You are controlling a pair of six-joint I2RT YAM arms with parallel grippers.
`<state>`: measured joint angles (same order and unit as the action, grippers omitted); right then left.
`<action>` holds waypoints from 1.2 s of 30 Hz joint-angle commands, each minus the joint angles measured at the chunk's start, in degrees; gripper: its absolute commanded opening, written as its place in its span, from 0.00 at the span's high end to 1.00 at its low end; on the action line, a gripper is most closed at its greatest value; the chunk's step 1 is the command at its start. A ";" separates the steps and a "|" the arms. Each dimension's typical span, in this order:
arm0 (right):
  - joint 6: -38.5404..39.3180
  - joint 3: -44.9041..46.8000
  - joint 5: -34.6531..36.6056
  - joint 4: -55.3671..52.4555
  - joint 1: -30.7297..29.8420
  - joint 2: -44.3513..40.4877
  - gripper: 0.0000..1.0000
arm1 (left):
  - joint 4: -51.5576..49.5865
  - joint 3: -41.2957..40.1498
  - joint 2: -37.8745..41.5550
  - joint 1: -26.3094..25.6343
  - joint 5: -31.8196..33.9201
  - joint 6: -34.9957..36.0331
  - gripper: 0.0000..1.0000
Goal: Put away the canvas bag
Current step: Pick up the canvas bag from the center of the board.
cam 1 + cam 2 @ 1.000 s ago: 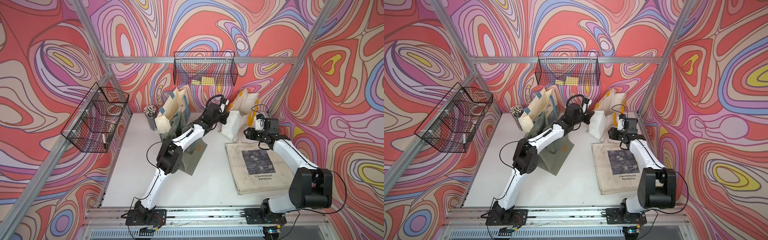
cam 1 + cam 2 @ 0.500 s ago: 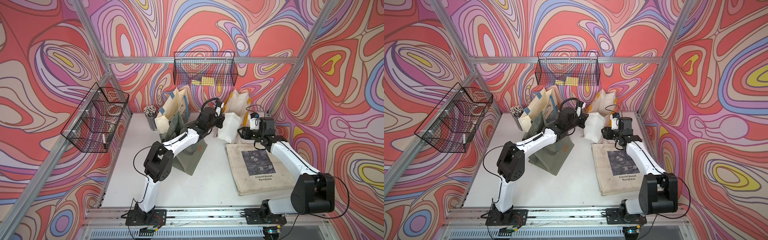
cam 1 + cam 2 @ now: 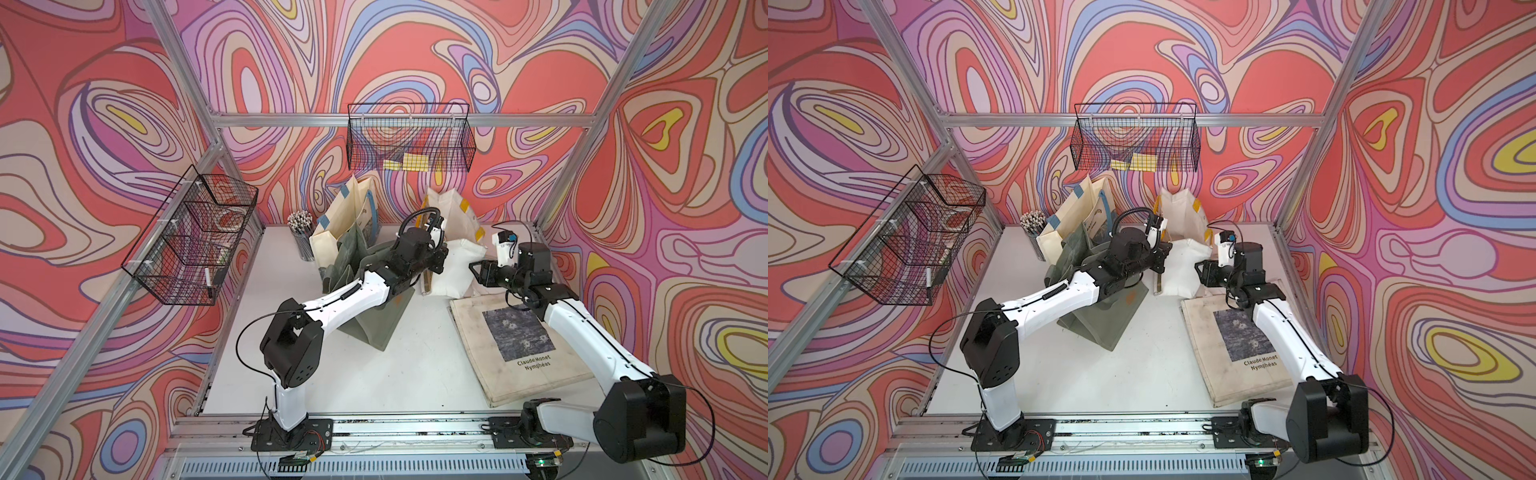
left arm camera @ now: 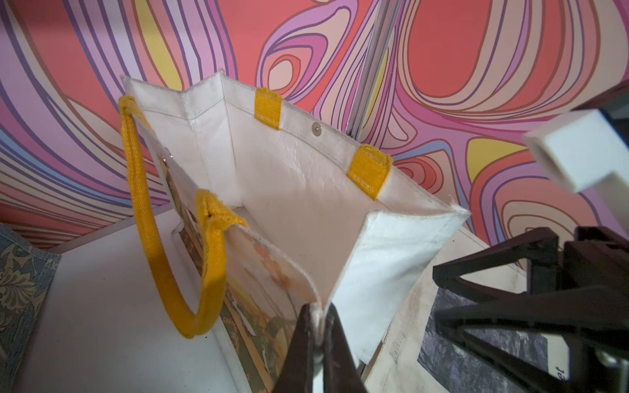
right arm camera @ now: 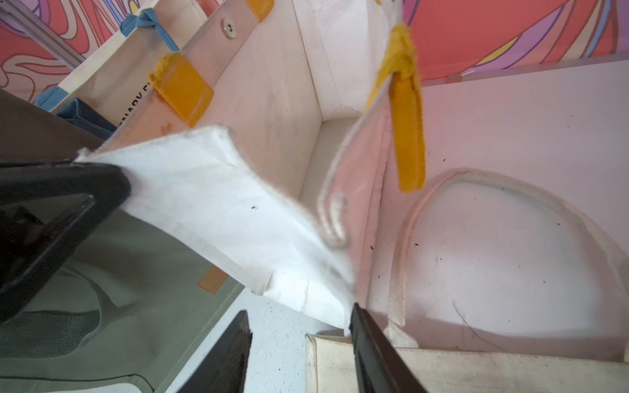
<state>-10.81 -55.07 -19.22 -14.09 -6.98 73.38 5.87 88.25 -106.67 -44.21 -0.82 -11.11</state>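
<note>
1. Left gripper (image 4: 318, 316): the jaws are pressed together on the rim of the white tote (image 4: 306, 190). The fabric edge is pinched between the two dark fingers at one corner of the mouth.
2. Right gripper (image 5: 301, 326): the jaws stand apart with nothing clamped. One finger (image 5: 374, 354) touches a corner of the tote's white side panel, and the other is clear of it.
3. The white tote (image 3: 453, 266) stands upright with its mouth open, just right of centre in both top views. The two grippers sit at its opposite sides. A yellow handle (image 4: 146, 221) loops down outside one wall.
4. Flat canvas bag (image 3: 519, 345) – it lies flat on the table (image 3: 332, 374) in the lower right of both top views. The dark print and the words "Claude Monet Nymphéas" face up. Its upper edge is just beside the tote's base, and the right arm crosses above it.
5. The green bag (image 3: 382, 320) lies at frame centre, left of the tote, beneath the left forearm.
6. Cream bag with blue handles (image 3: 345, 220) – it stands above the green bag in the frame. The cup of pencils (image 3: 301, 232) is to its left.
7. One wire basket (image 3: 409, 141) hangs top centre on the back wall. A second basket (image 3: 191, 237) hangs at the left.
</note>
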 commanded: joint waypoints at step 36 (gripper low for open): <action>-0.88 11.53 -4.77 8.67 -4.00 -5.47 0.56 | 3.53 -5.76 4.81 -2.74 -5.03 -5.52 1.00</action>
<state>-10.81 -44.86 -23.44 -9.28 -10.31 69.52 7.05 82.50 -103.96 -46.83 -5.98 -15.05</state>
